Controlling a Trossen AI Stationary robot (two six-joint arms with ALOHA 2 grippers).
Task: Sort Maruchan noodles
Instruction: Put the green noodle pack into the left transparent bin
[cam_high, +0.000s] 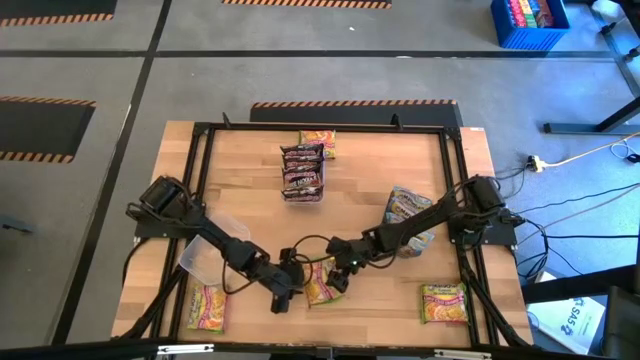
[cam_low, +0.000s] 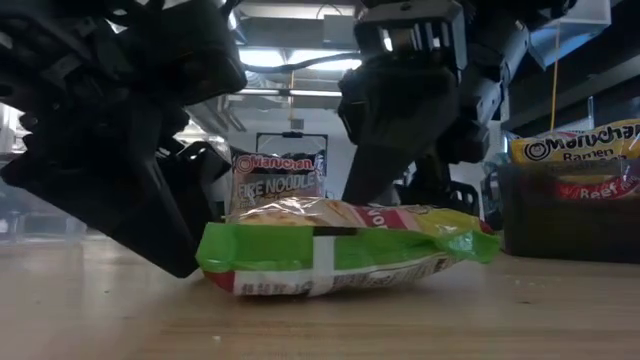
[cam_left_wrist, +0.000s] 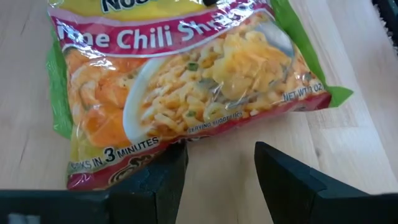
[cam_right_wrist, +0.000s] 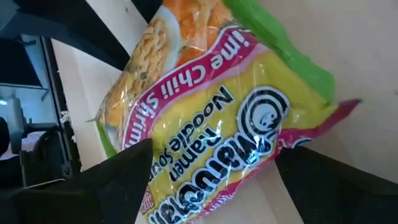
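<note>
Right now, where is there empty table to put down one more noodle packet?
Bare wood lies between the dark maroon packets and the left arm's clear bin, and between the light blue packet and the front-right yellow-green packet. It is crowded at the front middle, where both grippers flank the Lime Chili Shrimp packet.

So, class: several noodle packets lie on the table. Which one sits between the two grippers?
The Lime Chili Shrimp packet at the table's near-middle edge, yellow with green ends. It alone lies between the left gripper and right gripper; the other packets lie clear of both.

Yellow-green packet (cam_left_wrist: 186, 81): "Chili", "3 MINUTES", "NET WT". Standing packet (cam_low: 278, 180) behind: "Maruchan", "FIRE NOODLE". Packet in bin (cam_low: 575, 145), 3 o'clock: "Maruchan Ramen", "Beef".
</note>
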